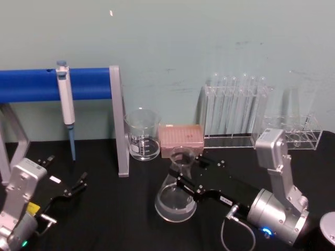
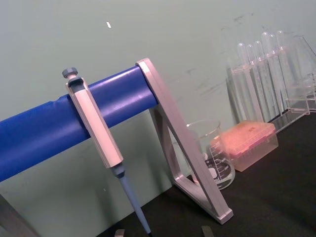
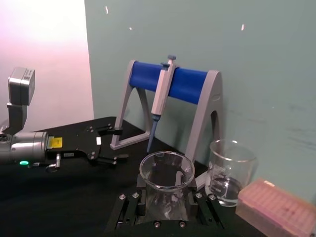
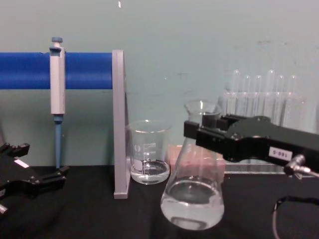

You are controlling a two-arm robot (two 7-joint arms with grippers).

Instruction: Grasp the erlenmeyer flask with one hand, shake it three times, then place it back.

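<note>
The erlenmeyer flask (image 1: 175,201) is clear glass with a little clear liquid in its wide base (image 4: 193,199). It is held in the air, tilted a little, over the middle of the black table, in front of the beaker. My right gripper (image 1: 184,170) reaches in from the right and is shut on the flask's neck just below the rim (image 3: 166,170), with one finger (image 3: 143,191) on each side. In the chest view the right gripper (image 4: 202,132) crosses the neck. The base does not touch the table. My left gripper (image 1: 65,173) rests open at the near left, holding nothing.
A glass beaker (image 1: 142,135) and a pink tip box (image 1: 181,137) stand behind the flask. A blue-barred stand (image 1: 118,123) with a hanging pipette (image 1: 65,102) fills the left. Test tube racks (image 1: 235,112) line the back right. A grey object (image 1: 328,226) sits at the right edge.
</note>
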